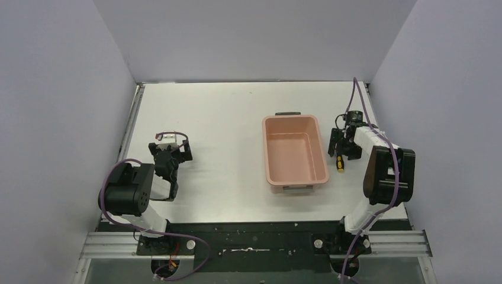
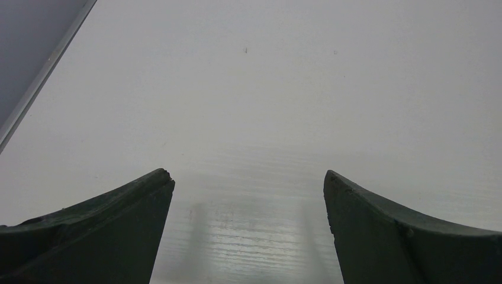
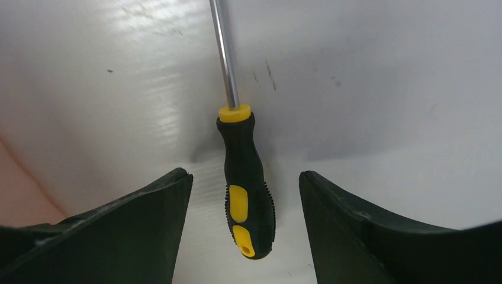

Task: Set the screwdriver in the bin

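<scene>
- The right gripper (image 3: 245, 176) has its jaws spread and grips nothing. Its two dark, matte fingers (image 3: 136, 231) curve up to blunt tips on either side of the screwdriver's handle, with a strip of bare table visible on each side.
- The screwdriver (image 3: 237, 136) lies flat on the table between those jaws, in line with them. Its butt end points back toward the wrist.
- The handle is black ribbed rubber with two yellow inlays and a yellow collar. It bulges near the butt and narrows toward the collar.
- From the collar, a thin round shaft of polished metal runs straight out beyond the fingertips and past the frame's top edge.
- The table (image 3: 385, 106) under the jaws is white and faintly glossy, with fine grain lines and a few small dark scuffs.
- Just beside the right gripper's left finger, the salmon-pink plastic bin (image 1: 264, 142) stands empty. It is rectangular with rounded corners, a raised rim and a grey handle at each short end. The screwdriver is outside it.
- The left gripper (image 2: 248, 177), well apart on the bin's other side, is also spread wide, with only white tabletop between its dark curved fingers.
</scene>
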